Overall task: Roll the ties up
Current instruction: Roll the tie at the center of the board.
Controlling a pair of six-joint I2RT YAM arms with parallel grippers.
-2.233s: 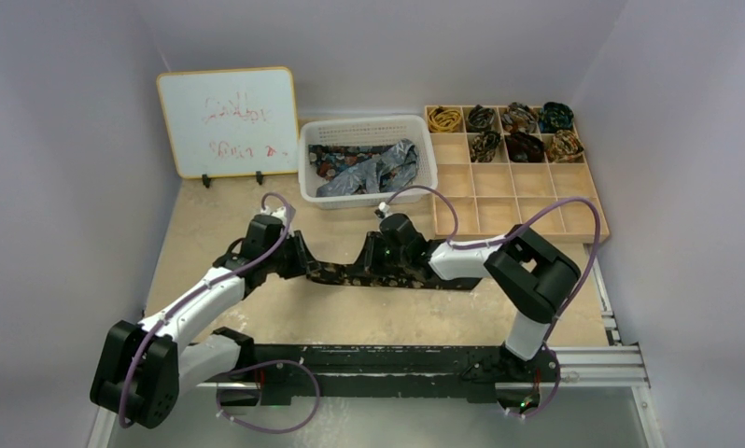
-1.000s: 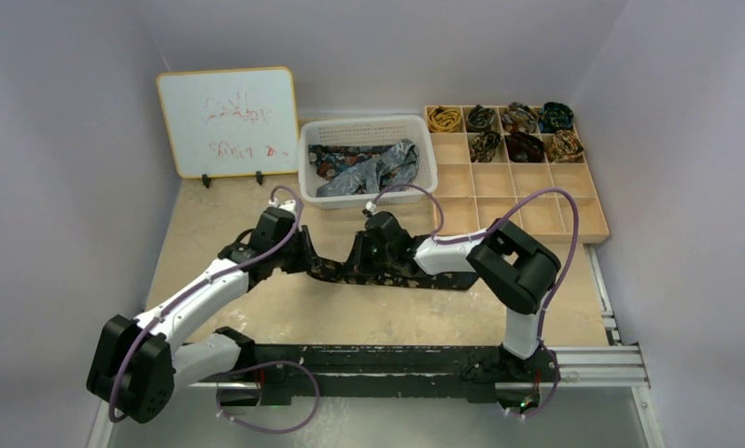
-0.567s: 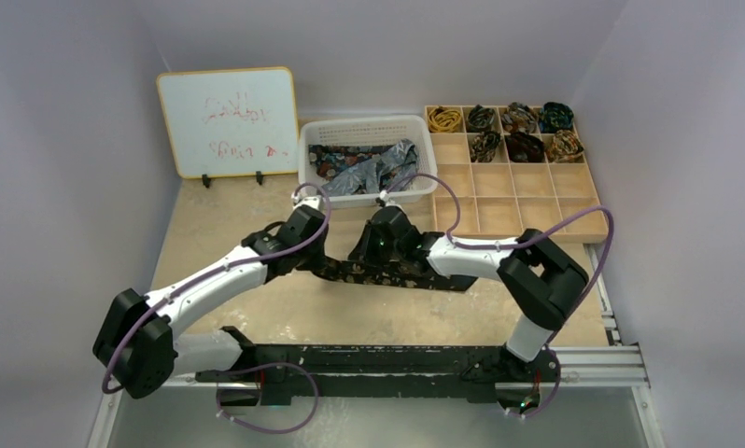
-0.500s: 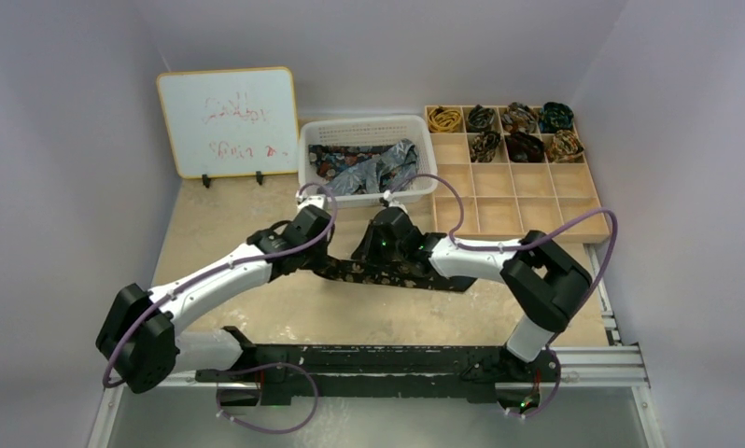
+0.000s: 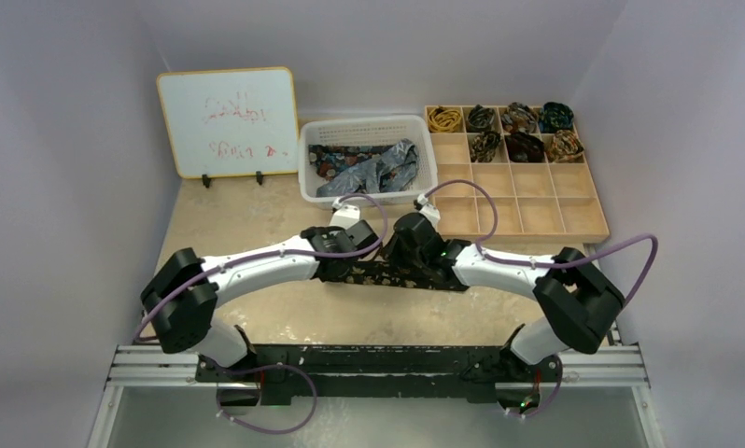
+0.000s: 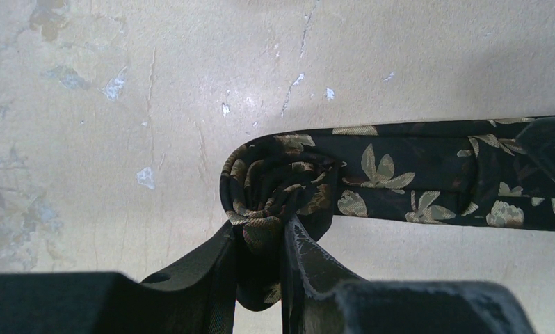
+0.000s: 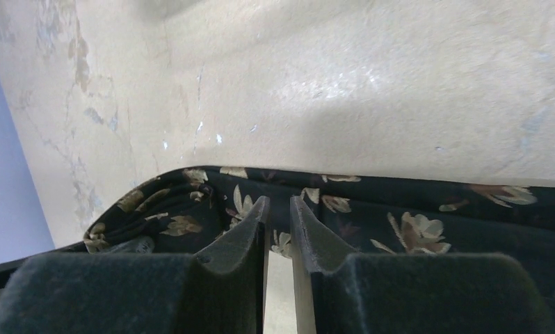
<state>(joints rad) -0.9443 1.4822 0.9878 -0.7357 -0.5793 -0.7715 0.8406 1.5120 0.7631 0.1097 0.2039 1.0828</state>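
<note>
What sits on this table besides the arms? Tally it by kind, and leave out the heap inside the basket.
Rolled ties: 7
Part-rolled tie: 1
Basket: 1
Tray: 1
Whiteboard: 1
Total: 11

Bare table [image 5: 224, 219] L of tie [image 5: 369, 273], basket [image 5: 305, 168] + tray [image 5: 537, 217] block far side — L arm [image 5: 257, 266], R arm [image 5: 499, 266] crowd ctr
</note>
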